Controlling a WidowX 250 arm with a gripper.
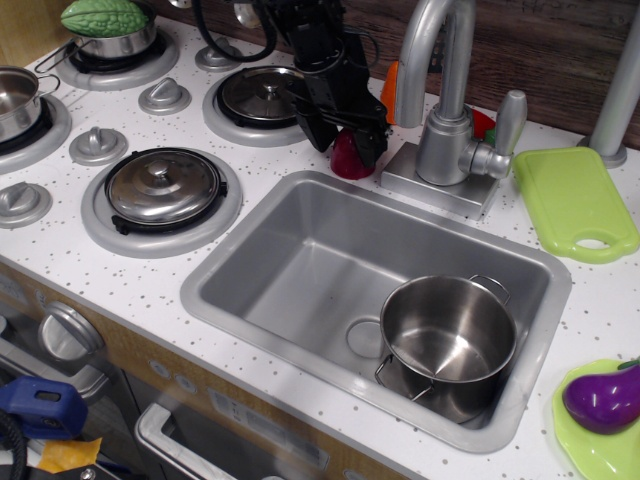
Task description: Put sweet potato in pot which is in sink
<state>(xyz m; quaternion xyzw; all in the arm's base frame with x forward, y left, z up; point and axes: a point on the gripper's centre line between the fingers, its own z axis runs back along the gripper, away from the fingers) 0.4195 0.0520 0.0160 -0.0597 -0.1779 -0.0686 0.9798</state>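
The dark red sweet potato [349, 160] sits on the white counter just behind the sink's back rim, left of the faucet base. My black gripper [347, 148] is lowered over it, open, with one finger on each side. The left finger [320, 128] stands a little off it and the right finger [371, 140] is close beside it. The shiny steel pot [450, 335] stands upright and empty in the front right corner of the grey sink [236, 300], next to the drain ring [360, 338].
The faucet [445, 100] rises just right of the gripper, with an orange toy [391, 88] behind it. Lidded burners [165, 187] [252, 95] lie to the left. A green cutting board [575, 200] and a purple eggplant [603, 398] on a green plate lie to the right.
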